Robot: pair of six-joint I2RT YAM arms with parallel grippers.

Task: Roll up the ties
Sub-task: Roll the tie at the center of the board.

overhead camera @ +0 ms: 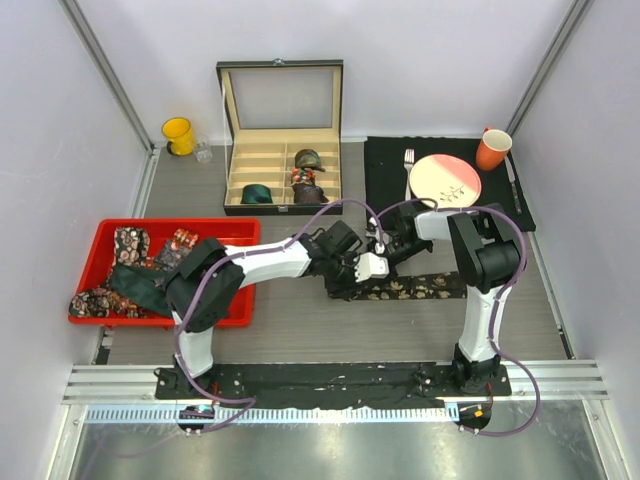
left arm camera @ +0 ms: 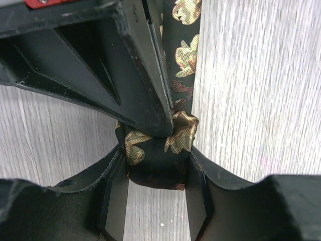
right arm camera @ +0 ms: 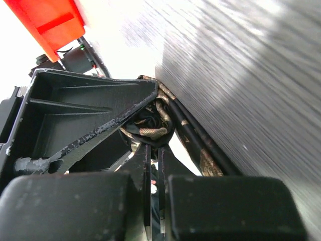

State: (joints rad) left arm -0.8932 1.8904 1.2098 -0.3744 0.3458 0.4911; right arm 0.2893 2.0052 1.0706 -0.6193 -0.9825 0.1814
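Observation:
A dark tie with a beige floral print (overhead camera: pixel 420 290) lies as a strip on the table in front of the arms. Its left end is wound into a small coil (left arm camera: pixel 158 150). My left gripper (left arm camera: pixel 156 163) is partly open around that coil and opening, both fingers loosely at its sides. My right gripper (right arm camera: pixel 154 148) comes in from the other side, its fingers almost together and pinching fabric at the coil's core (right arm camera: pixel 150 123). In the top view the left gripper (overhead camera: pixel 352 276) and the right gripper (overhead camera: pixel 378 258) meet at the tie's left end. The rest of the strip (left arm camera: pixel 183 45) runs away flat.
A red bin (overhead camera: pixel 215 230) at the left holds several loose ties (overhead camera: pixel 130 285). An open compartment box (overhead camera: pixel 262 165) at the back holds rolled ties (overhead camera: pixel 306 160). A yellow mug (overhead camera: pixel 178 135) stands left of it. A black mat (overhead camera: pixel 385 165) at the right carries a plate (overhead camera: pixel 445 182), fork and orange cup (overhead camera: pixel 493 149).

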